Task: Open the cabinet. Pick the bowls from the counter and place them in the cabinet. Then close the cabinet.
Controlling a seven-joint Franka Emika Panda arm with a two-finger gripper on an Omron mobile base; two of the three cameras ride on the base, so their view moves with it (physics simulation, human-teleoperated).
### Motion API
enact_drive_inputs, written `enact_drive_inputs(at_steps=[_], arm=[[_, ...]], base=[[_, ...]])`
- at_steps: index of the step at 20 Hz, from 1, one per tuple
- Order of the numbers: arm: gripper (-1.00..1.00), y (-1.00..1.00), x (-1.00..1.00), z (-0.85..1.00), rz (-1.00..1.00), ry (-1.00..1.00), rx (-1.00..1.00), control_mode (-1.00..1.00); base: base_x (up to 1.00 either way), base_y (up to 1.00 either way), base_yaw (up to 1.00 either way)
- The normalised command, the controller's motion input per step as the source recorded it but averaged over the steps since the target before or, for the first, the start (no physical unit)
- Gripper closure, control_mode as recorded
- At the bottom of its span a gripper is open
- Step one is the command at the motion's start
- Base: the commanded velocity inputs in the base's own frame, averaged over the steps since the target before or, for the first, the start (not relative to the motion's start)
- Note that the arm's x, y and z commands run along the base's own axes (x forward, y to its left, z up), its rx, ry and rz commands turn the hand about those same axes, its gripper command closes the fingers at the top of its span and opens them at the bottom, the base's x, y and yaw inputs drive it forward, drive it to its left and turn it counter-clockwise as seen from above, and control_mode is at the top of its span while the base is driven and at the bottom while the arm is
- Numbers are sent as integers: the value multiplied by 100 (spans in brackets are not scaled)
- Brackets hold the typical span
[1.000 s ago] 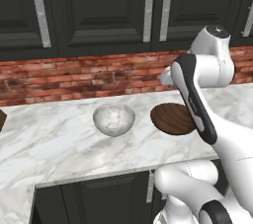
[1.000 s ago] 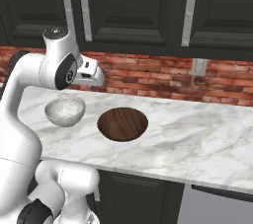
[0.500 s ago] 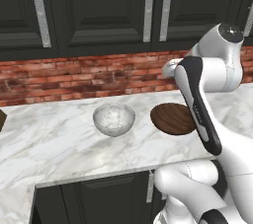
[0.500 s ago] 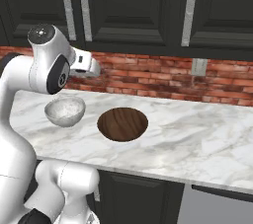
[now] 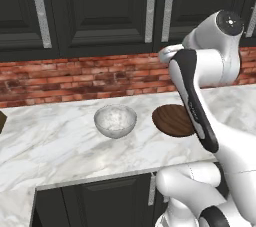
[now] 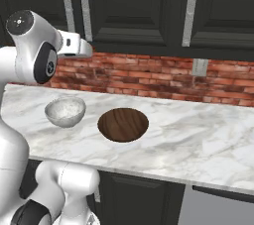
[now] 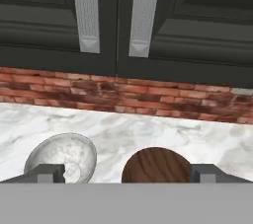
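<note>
The cabinet (image 7: 116,18) is seen shut, on the wall above the brick strip (image 7: 123,94); its two handles (image 7: 143,13), long axis vertical, lie ahead of and above the fingers (image 7: 49,172), which are spread wide with nothing held. Two bowls are counted on the worktop (image 5: 60,141): one marble bowl (image 5: 115,120), one wooden bowl (image 5: 172,120), side by side, apart. One arm is present.

The robot arm (image 5: 192,96) is covering the right edge of the dark wooden bowl (image 5: 172,120) in the left base view. In the hand view, the bottom edge is cutting off the speckled marble bowl (image 7: 64,155), and the top edge is cropping the cabinet's silver bar handles (image 7: 86,11).
</note>
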Motion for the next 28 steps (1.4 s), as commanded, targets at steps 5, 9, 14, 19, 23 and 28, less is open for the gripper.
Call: enact_drive_inputs(at_steps=[5,9,14,19,23,28], arm=[[-100,4,35,62,3,0,-5,-100],[-100,-1,27,47,2,0,0,-100],[-100,0,15,24,1,-8,0,-100],[-100,0,29,4,0,-12,0,-100],[-100,0,52,0,0,-1,0,-100],[-100,-5,47,0,0,0,3,-100]], base=[[0,0,0],[0,0,0],[0,0,0],[0,0,0],[0,0,0],[0,0,0]])
